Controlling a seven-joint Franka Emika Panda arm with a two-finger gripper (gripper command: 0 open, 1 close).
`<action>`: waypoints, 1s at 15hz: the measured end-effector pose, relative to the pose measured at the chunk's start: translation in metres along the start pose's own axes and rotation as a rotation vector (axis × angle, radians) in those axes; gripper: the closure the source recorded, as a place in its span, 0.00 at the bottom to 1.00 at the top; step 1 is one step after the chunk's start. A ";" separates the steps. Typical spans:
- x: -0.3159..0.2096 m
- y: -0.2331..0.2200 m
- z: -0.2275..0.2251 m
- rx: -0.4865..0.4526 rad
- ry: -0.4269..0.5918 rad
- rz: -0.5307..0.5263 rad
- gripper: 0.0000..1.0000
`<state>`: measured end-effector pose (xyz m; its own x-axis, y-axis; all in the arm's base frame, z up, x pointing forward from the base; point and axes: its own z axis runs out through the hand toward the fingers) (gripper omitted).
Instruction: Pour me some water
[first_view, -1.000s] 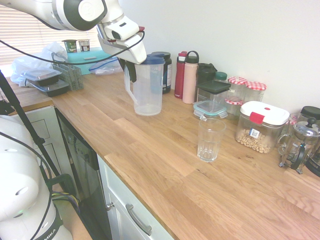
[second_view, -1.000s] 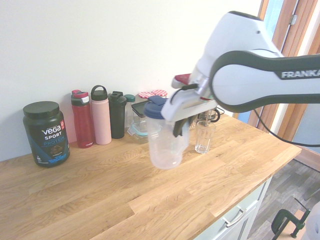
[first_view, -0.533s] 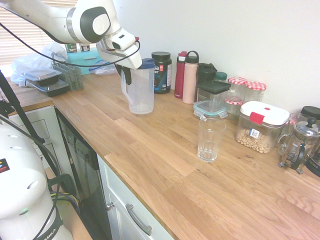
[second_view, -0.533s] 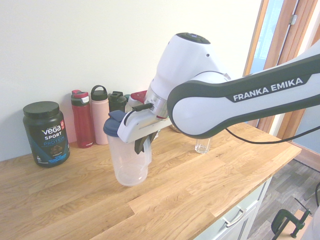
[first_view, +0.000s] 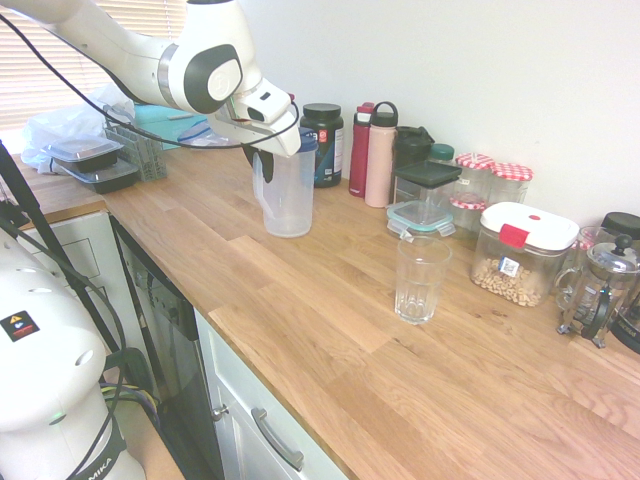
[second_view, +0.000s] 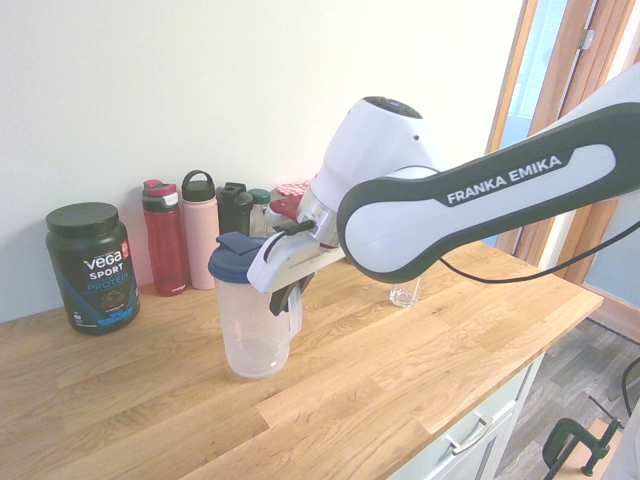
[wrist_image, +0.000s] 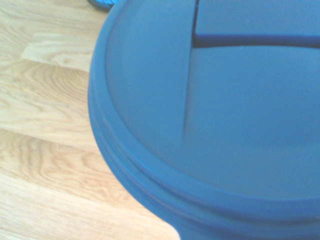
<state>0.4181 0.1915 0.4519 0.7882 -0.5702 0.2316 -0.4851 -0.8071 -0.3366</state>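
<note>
Going left to right in the first exterior view, we start with the black boxes (first_view: 100, 180) way over at the left, nothing we need there. Next up is our gripper (first_view: 263, 168), and it's closed on the handle side of the jug (first_view: 289, 200), so we'd call the grabbing part done. The jug is upright with its blue lid (wrist_image: 150, 100) on, and honestly we can't tell if the base is touching the counter (first_view: 300, 310) or just above it. Can't swear to how much water is in there either, the plastic is too cloudy.

Past the jug we've got the tub (first_view: 322, 150), then the red bottle (first_view: 360, 155) and the pink bottle (first_view: 380, 165), all back by the wall. Then comes the glass (first_view: 422, 285), upright on the counter and looking empty to us. What's left, we reckon: set the jug down, let go of the handle, back away. Late stage, basically. The nut box (first_view: 520, 265) and the press (first_view: 600, 290) finish the row on the right.

As for where stuff lies from the gripper: the jug is right at it, body just to the right of the fingers and mostly lower down, while the glass is well apart, further right and nearer that camera.
</note>
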 end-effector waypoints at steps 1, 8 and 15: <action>0.001 0.000 0.002 0.003 0.000 0.001 0.00; 0.001 0.000 0.003 -0.014 0.008 -0.026 0.00; -0.012 0.006 0.024 -0.142 -0.018 -0.094 0.00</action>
<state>0.4143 0.1975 0.4256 0.8386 -0.4894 0.2392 -0.4564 -0.8710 -0.1820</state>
